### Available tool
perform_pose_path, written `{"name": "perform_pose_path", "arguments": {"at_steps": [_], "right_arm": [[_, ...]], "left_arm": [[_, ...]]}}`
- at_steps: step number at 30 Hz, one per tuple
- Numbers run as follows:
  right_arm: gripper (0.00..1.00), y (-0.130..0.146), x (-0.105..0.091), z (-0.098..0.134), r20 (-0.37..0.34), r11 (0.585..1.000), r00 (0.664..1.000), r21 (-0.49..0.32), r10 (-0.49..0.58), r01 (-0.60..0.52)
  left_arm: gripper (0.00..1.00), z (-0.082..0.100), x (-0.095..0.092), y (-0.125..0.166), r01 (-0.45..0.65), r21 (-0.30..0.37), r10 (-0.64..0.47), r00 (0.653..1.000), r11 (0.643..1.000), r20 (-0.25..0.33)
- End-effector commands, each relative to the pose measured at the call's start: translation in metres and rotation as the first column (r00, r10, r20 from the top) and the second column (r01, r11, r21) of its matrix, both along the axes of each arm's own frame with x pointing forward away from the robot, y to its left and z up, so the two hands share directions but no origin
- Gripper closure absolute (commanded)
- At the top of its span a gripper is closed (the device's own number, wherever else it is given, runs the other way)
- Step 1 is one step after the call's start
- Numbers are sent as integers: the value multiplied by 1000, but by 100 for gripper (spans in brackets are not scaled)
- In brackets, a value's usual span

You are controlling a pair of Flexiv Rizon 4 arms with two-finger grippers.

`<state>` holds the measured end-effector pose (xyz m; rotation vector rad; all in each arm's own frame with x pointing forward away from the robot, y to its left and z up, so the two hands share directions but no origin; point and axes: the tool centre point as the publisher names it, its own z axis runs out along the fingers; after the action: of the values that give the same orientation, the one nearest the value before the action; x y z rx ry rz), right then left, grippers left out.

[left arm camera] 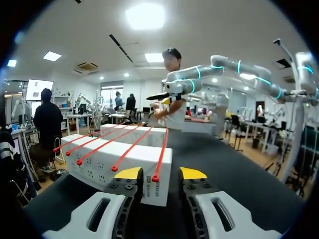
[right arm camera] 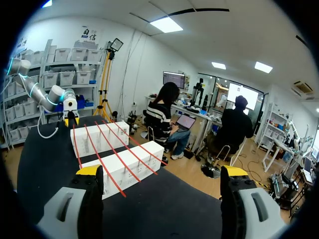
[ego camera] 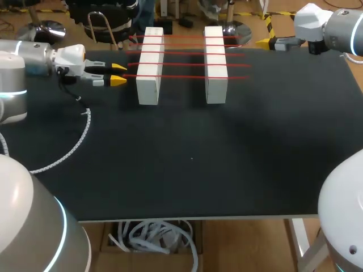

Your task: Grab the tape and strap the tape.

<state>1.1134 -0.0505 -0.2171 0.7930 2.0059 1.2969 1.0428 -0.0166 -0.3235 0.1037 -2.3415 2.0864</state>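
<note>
Red tapes (right arm camera: 105, 163) across white blocks (right arm camera: 122, 172)

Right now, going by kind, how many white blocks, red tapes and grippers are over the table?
White blocks: 2
Red tapes: 5, stretched across both blocks
Grippers: 2, left gripper and right gripper, both open
Total: 9

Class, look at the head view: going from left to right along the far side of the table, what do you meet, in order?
In order: left end effector → left white block → right white block → right end effector. The red tape strands span both blocks, so they have no single place.
</note>
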Motion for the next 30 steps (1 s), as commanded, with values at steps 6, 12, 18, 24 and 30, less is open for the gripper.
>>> {"name": "perform_pose_path", "arguments": {"at_steps": [6, 12, 18, 24, 30], "right_arm": [[0, 0, 0, 0, -1, 1000, 1000, -2, 1, -1], [0, 0, 0, 0, -1, 1000, 1000, -2, 1, -1], [0, 0, 0, 0, -1, 1000, 1000, -2, 1, -1], [0, 0, 0, 0, -1, 1000, 1000, -2, 1, -1], [0, 0, 0, 0, -1, 1000, 1000, -2, 1, -1]], "left_arm": [[72, -5, 4, -2, 25, -19, -25, 1000, 1000, 5], [73, -5, 5, -1, 27, -25, -26, 1000, 999, 4], [75, -5, 5, -1, 35, -24, -35, 999, 999, 9], [75, -5, 4, -1, 37, -26, -37, 999, 999, 7], [75, -6, 3, -1, 28, -30, -28, 1000, 999, 4]]}}
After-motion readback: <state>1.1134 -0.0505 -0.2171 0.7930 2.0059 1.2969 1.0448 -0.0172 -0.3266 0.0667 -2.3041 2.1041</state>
